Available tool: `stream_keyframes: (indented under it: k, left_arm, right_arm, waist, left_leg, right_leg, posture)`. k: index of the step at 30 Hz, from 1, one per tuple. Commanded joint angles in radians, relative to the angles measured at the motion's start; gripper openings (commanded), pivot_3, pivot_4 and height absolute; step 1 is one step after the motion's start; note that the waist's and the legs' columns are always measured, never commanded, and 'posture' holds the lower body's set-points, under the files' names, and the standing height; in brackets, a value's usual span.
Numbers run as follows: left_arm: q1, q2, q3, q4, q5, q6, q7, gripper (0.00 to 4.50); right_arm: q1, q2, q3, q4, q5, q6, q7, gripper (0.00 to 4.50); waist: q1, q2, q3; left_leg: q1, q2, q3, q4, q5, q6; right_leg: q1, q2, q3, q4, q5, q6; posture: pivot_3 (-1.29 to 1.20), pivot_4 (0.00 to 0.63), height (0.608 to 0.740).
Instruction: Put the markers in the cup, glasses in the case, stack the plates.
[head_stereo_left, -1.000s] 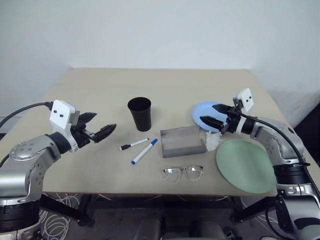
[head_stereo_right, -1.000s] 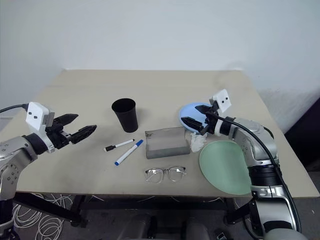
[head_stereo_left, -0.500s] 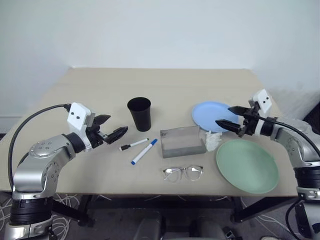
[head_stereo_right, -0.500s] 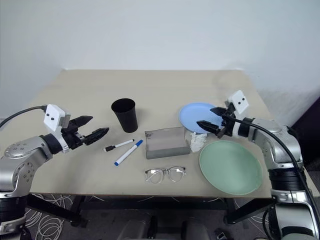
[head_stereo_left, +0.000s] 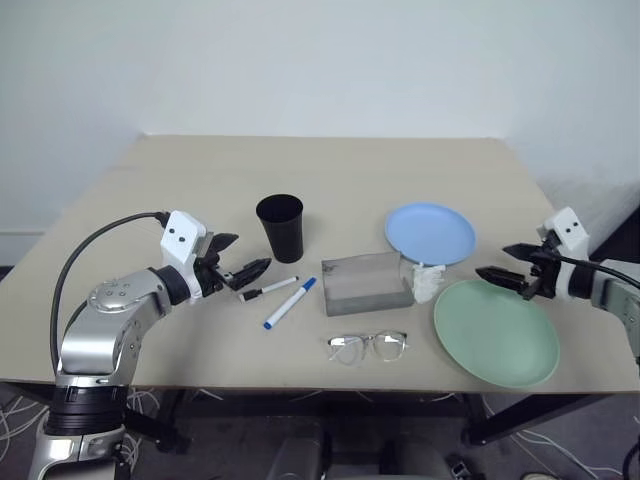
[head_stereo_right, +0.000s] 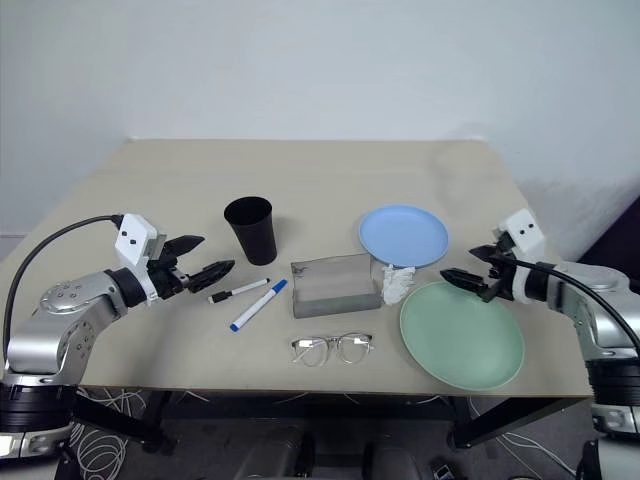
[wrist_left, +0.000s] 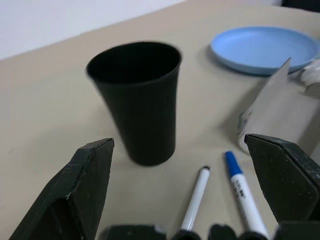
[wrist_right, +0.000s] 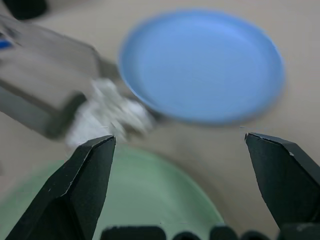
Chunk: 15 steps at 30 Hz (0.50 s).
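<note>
just ahead of your left pincer (head_stereo_left: 243, 270), which stands wide and empty, the black-capped marker (head_stereo_left: 268, 289) lies flat on the bench (head_stereo_left: 200, 180), cap end nearest the tips, its length running away to the right toward the grey case (head_stereo_left: 366, 283). the blue-capped marker (head_stereo_left: 289, 302) lies just beside it. the cup (head_stereo_left: 280, 227) stands upright close behind. your right pincer (head_stereo_left: 497, 276), also wide, hangs over the green plate (head_stereo_left: 497, 335), well apart from the markers.

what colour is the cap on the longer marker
Blue. The longer marker has a white barrel with a blue cap; it shows best in the left eye view.
</note>
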<state>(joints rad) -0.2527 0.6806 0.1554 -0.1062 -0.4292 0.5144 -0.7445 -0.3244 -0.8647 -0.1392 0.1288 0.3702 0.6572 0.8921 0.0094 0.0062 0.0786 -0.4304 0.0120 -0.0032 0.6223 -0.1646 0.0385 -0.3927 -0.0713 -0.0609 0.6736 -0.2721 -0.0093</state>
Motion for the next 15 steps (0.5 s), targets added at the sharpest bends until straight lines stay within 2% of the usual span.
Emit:
stream_keyframes:
  k: [1,7,15]
  left_arm:
    - [-0.023,-0.006,-0.001,0.005,0.004,-0.029,-0.014,4.45]
    - [-0.030,-0.018,-0.009,0.025,0.011,-0.047,-0.023,4.45]
    - [-0.019,-0.037,-0.004,0.030,0.018,-0.062,-0.016,4.45]
  right_arm:
    - [0.032,-0.033,-0.056,0.008,-0.007,0.005,-0.017,4.50]
    - [0.084,-0.035,-0.073,0.047,-0.022,0.003,-0.030,4.50]
    - [0.084,-0.030,-0.062,0.097,-0.042,-0.011,-0.034,4.50]
  waist:
    - [0.000,0.000,0.000]
    - [0.000,0.000,0.000]
    - [0.000,0.000,0.000]
  left_leg:
    - [0.000,0.000,0.000,0.000,0.000,0.000]
    - [0.000,0.001,0.001,0.001,0.000,0.000]
    - [0.000,0.000,0.002,0.005,-0.001,0.003]
  right_leg:
    - [0.000,0.000,0.000,0.000,0.000,0.000]
    - [0.000,0.001,0.000,0.000,0.000,0.001]
    - [0.002,0.001,0.000,0.000,0.002,0.002]
  posture:
    - [0.00,0.000,0.725]
    - [0.00,0.000,0.725]
    - [0.00,0.000,0.725]
